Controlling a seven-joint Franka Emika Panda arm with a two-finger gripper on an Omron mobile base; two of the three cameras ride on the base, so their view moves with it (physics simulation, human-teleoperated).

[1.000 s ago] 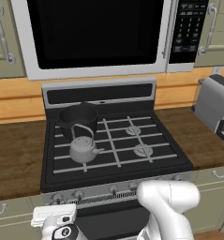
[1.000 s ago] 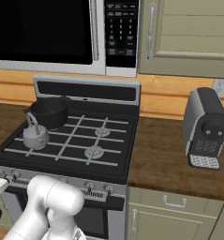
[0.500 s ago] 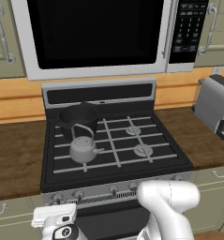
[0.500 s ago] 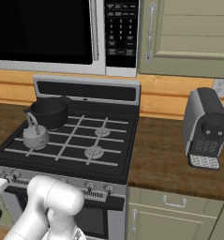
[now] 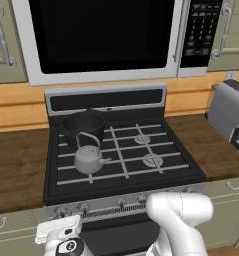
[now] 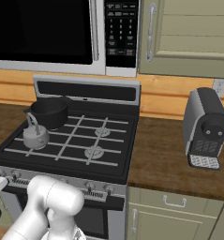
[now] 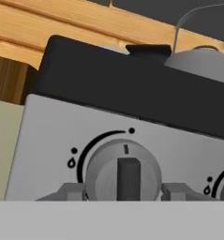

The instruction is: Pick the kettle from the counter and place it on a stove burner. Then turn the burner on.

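The small grey kettle [image 5: 88, 159] [image 6: 36, 137] stands upright on the front-left stove burner of the black cooktop, its body and thin handle [image 7: 202, 61] rising over the stove's top edge in the hand view. My gripper [image 7: 123, 192] is low at the stove's front panel. Its two fingertips [image 7: 69, 192] press against both sides of the leftmost round grey knob [image 7: 123, 173], whose bar stands vertical. The hand [image 5: 58, 234] shows below the panel's left end. Two free burners [image 5: 152, 160] [image 5: 141, 139] lie on the right.
A black pot [image 5: 83, 125] [image 6: 50, 112] sits on the back-left burner, just behind the kettle. The dark wood counter [image 5: 16, 165] [image 6: 179, 159] flanks the stove, with a grey coffee machine [image 6: 206, 126] on its right. A microwave [image 5: 101, 35] hangs above.
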